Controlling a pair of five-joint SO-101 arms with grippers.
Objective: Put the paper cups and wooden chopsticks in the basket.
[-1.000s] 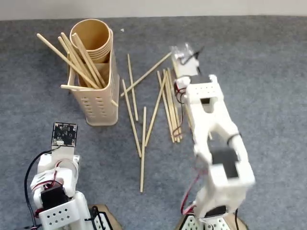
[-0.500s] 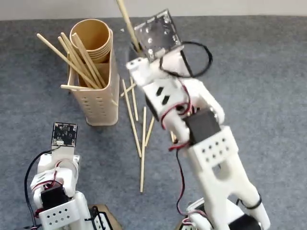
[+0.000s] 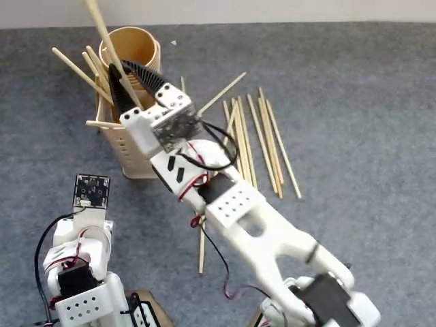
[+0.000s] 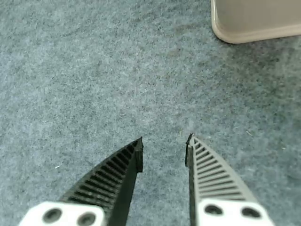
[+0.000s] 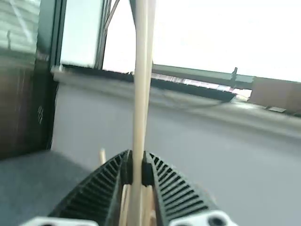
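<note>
A beige perforated basket (image 3: 139, 146) stands at the back left, with stacked paper cups (image 3: 133, 48) and several wooden chopsticks (image 3: 92, 75) in it. My right gripper (image 3: 119, 68) hangs over the basket's mouth, shut on one chopstick (image 3: 102, 27) that points up and away from it. In the right wrist view the same chopstick (image 5: 141, 70) rises upright from the closed right gripper (image 5: 137, 172). Several loose chopsticks (image 3: 240, 139) lie on the grey carpet to the right of the basket. My left gripper (image 4: 164, 140) is open and low over bare carpet, near the basket's base (image 4: 254, 21).
More loose chopsticks (image 3: 274, 146) lie further right, and one (image 3: 201, 253) shows from under the right arm near the front. The left arm (image 3: 75, 269) sits folded at the front left. The carpet on the far right is bare.
The right arm lifted one chopstick from the pile and swung left with it to above the basket. The left arm has not moved.
</note>
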